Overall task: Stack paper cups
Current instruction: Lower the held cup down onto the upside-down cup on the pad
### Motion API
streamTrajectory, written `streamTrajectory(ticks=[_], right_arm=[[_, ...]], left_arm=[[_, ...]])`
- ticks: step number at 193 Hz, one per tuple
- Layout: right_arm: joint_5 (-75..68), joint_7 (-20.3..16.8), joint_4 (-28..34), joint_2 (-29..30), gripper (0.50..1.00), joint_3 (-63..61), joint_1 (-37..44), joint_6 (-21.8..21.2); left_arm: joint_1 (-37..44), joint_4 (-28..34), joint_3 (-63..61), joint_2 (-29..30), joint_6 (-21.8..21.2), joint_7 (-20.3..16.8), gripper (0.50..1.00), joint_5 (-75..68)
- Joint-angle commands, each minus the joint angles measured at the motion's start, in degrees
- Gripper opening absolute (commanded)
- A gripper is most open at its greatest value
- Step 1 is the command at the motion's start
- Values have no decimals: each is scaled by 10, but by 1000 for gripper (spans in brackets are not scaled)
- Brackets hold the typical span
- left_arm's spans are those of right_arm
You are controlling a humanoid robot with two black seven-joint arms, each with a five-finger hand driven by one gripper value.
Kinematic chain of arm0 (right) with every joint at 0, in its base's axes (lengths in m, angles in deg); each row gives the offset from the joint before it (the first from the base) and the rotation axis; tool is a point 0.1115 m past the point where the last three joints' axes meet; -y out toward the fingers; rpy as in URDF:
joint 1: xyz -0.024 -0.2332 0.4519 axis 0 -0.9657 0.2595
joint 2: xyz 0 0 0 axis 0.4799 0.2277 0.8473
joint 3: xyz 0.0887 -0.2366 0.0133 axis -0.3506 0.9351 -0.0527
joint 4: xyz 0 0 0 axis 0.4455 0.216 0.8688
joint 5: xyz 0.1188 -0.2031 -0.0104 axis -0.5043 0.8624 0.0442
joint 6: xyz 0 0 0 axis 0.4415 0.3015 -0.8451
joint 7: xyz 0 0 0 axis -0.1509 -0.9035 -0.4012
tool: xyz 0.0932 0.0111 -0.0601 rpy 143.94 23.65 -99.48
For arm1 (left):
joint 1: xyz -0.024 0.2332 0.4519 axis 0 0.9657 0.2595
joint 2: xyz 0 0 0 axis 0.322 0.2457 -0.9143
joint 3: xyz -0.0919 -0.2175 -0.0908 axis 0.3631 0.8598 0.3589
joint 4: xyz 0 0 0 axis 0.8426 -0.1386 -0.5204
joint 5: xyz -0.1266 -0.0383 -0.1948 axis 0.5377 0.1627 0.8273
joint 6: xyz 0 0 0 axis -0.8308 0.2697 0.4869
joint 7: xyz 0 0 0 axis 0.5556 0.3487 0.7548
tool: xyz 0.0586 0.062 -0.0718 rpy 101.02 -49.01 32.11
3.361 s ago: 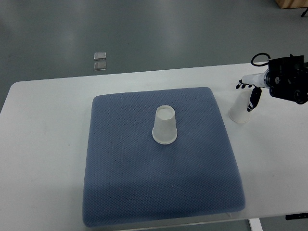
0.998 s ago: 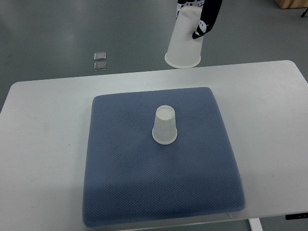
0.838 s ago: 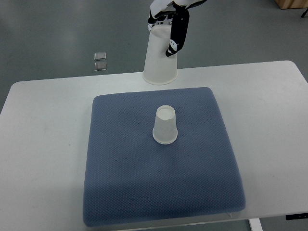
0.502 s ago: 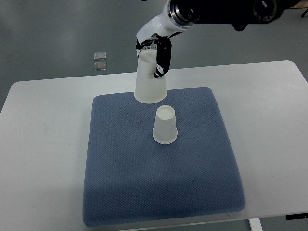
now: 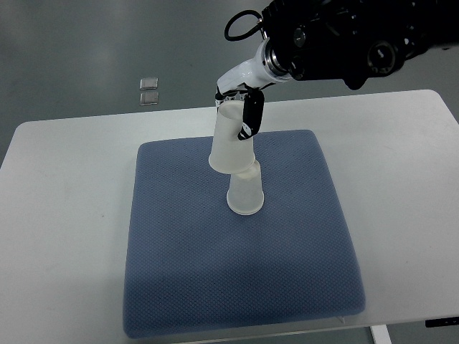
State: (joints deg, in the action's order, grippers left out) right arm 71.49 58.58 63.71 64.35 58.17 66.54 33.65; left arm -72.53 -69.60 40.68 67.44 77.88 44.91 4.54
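Right hand (image 5: 240,107): comes in from the far right on a dark, bulky arm; its fingers are wrapped around the closed end of the held cup, one dark finger (image 5: 250,120) lying down the cup's right side.
Held cup (image 5: 231,143): a translucent white paper cup, upside down, mouth pointing down and toward the near side, tilted so its closed end leans to the far right. Its open rim sits over the top of the standing cup and hides part of that top; whether the two touch cannot be told from this view.
Standing cup (image 5: 245,195): a second white paper cup, upside down and upright on the mat, a little far of the mat's middle, its wide rim flat on the fabric. Only its lower body and a sliver of its top at the right show below the held cup.
Mat (image 5: 237,279): a blue textured square pad with rounded corners, lying in the middle of the surface, bare apart from the standing cup.
Surface (image 5: 68,236): a white tabletop with rounded corners, showing on the left, right and far sides of the mat.
Floor (image 5: 86,43): grey, beyond the far edge of the surface, with two small square clear pieces (image 5: 149,90) lying on it at the far left.
Left arm: not seen anywhere.
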Motion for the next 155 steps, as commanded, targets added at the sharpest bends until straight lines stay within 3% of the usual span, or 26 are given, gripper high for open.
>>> streamTrajectory(ticks=[1,155], right_arm=[[0,0,1,1,549,6,-14,10],[1,-1,21,-4,554,20,-26,29]], left_arm=[[0,0,1,0,0,0,1000,0],[0,1,1,0,0,0,1000,0]])
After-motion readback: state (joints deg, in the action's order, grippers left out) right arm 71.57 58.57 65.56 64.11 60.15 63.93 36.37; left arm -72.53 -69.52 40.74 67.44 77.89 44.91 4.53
